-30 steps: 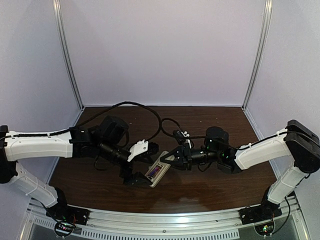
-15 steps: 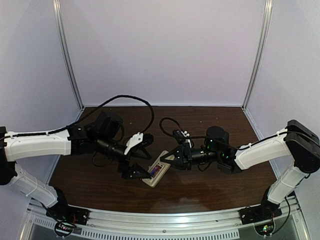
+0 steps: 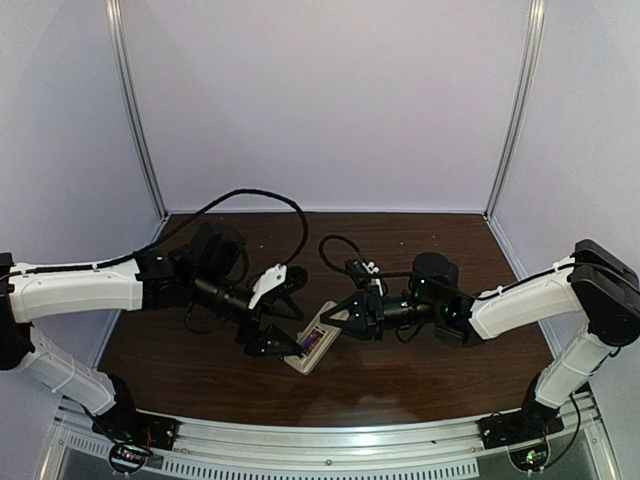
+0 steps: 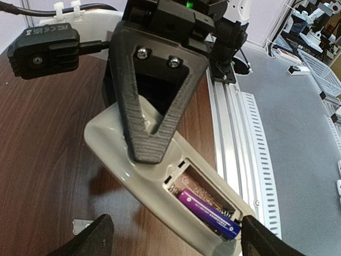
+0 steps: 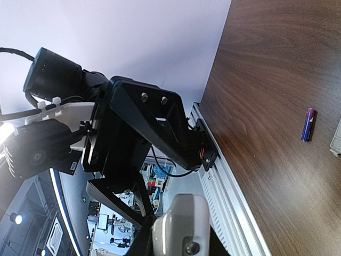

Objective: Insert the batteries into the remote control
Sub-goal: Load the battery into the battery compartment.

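Note:
The remote control (image 4: 136,170) is held tilted above the table, beige back up, its battery recess uncovered. One of the purple batteries (image 4: 209,213) lies in the recess, with a bare slot beside it. My right gripper (image 3: 335,318) is shut on the remote's far end, and one of its black fingers (image 4: 154,112) presses on the back. My left gripper (image 4: 176,242) is open, its jaws straddling the recess end, and its right tip is close to the battery's end. A second battery (image 5: 307,124) lies loose on the table. In the right wrist view only the remote's end (image 5: 181,224) shows.
A small flat grey-white cover piece (image 4: 80,226) lies on the brown table (image 3: 420,370) under the left gripper and also shows at the right wrist view's edge (image 5: 337,138). The aluminium rail (image 3: 330,440) runs along the near edge. Walls enclose the back and sides.
My left gripper has risen a little, and its jaws have narrowed slightly. The right gripper and remote have stayed put.

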`<state>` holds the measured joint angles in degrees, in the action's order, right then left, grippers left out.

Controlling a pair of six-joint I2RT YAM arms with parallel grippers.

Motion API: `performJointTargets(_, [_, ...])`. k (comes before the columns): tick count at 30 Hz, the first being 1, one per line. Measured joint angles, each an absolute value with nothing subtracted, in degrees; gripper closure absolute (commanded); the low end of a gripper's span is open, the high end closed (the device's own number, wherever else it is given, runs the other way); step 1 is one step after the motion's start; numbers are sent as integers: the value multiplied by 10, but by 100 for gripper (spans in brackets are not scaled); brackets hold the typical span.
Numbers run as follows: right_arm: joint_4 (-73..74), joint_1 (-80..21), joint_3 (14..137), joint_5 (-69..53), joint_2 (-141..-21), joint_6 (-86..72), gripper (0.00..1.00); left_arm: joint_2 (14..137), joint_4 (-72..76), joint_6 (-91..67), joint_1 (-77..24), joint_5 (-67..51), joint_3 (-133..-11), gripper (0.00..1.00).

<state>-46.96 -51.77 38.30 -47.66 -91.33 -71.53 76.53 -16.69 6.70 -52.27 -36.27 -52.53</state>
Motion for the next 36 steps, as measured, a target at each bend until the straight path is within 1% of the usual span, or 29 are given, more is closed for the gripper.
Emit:
performJointTargets(7, [-470, -518, 383, -477, -913, -715, 100, 773, -167, 67, -523, -362, -526, 24])
performJointTargets(14, [-465, -515, 383, -476, -913, -712, 100, 787, -170, 64, -523, -358, -530, 28])
performJointTargets(18, [-457, -514, 383, -470, -913, -707, 100, 799, -179, 59, -523, -357, -538, 34])
performJointTargets(26, [-434, -514, 383, -458, -912, -689, 100, 823, -195, 46, -523, -358, -550, 39])
performJointTargets(36, [-391, -513, 383, -445, -886, -644, 100, 861, -216, 8, -520, -388, -572, 43])
